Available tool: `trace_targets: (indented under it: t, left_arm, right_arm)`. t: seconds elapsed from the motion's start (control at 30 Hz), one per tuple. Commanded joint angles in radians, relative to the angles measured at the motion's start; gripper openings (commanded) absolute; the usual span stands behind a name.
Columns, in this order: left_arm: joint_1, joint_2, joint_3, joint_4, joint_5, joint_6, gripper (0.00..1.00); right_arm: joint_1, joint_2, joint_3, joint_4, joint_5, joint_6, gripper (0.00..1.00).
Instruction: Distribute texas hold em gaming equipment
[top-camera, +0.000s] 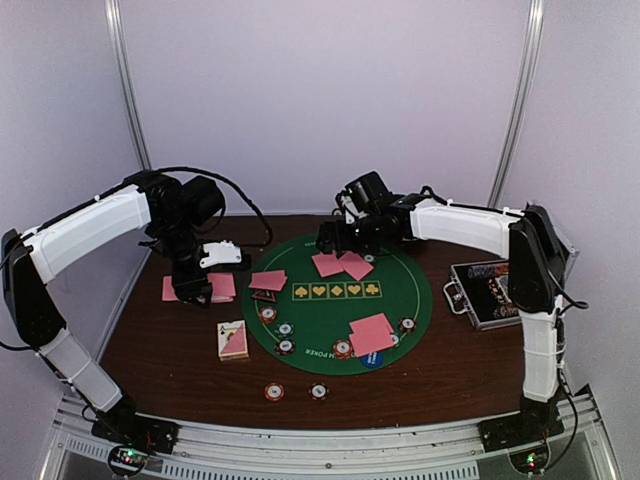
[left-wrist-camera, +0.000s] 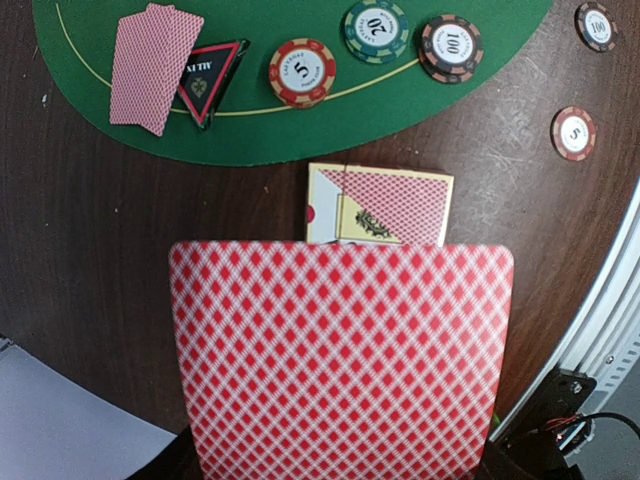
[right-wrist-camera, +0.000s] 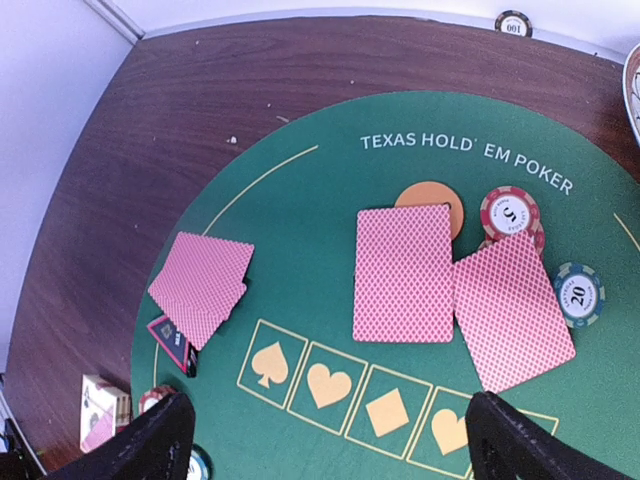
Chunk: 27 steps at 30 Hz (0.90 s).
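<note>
My left gripper (top-camera: 193, 290) is shut on pink-backed playing cards (left-wrist-camera: 340, 360) over the bare wood left of the green mat (top-camera: 400, 300); the cards hide its jaws. My right gripper (right-wrist-camera: 330, 450) hangs open above the mat's far side, nothing between its fingers (right-wrist-camera: 140, 445). Just beyond it lie two face-down cards (right-wrist-camera: 402, 273), one partly covering an orange button disc (right-wrist-camera: 440, 200), with striped chips (right-wrist-camera: 510, 212) beside them. Another card pair (right-wrist-camera: 200, 285) overlaps the black red-edged triangle marker (right-wrist-camera: 172, 343). A third pair (top-camera: 372, 333) lies near a blue disc (top-camera: 372, 358).
A card box (top-camera: 233, 340) lies on the wood at the mat's left edge. Two chips (top-camera: 274, 392) sit off the mat near the front. The open silver-edged case (top-camera: 485, 293) stands at the right. White walls enclose the table.
</note>
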Motion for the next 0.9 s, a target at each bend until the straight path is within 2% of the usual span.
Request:
trace_targets:
  t: [0.0, 0.13, 0.27, 0.4, 0.5, 0.53, 0.57, 0.67, 0.73, 0.87]
  left_arm:
    - [-0.001, -0.027, -0.002, 0.002, -0.001, 0.015, 0.00]
    - [-0.001, -0.028, 0.001, 0.003, 0.001, 0.012, 0.00]
    - [-0.001, -0.039, 0.004, -0.001, 0.014, 0.010, 0.00]
    - [-0.001, -0.045, 0.004, -0.007, 0.014, 0.010, 0.00]
    - [-0.001, -0.046, 0.003, -0.013, 0.018, 0.010, 0.00]
    - [-0.001, -0.047, 0.002, -0.013, 0.020, 0.010, 0.00]
    - [-0.001, -0.046, 0.002, -0.014, 0.021, 0.010, 0.00]
    - [-0.001, -0.048, 0.004, -0.014, 0.021, 0.010, 0.00]
    - [-0.001, -0.051, 0.007, -0.015, 0.023, 0.012, 0.00]
    - [-0.001, -0.049, 0.012, -0.016, 0.023, 0.010, 0.00]
  right_arm:
    - [0.024, -0.090, -0.088, -0.046, -0.035, 0.012, 1.00]
    - [0.031, -0.167, -0.221, -0.052, -0.086, 0.079, 0.99]
    - [0.073, -0.292, -0.415, 0.065, -0.163, 0.192, 1.00]
    - [0.175, -0.412, -0.571, 0.204, -0.234, 0.356, 1.00]
    - [0.209, -0.446, -0.626, 0.321, -0.301, 0.498, 1.00]
    - [0.212, -0.456, -0.651, 0.375, -0.322, 0.555, 1.00]
    - [0.222, -0.468, -0.705, 0.497, -0.340, 0.632, 1.00]
    - [0.242, -0.428, -0.840, 0.964, -0.423, 0.837, 1.00]
    - [0.227, -0.346, -0.801, 1.039, -0.504, 0.890, 0.99]
    - [0.214, -0.235, -0.655, 1.018, -0.549, 0.872, 1.00]
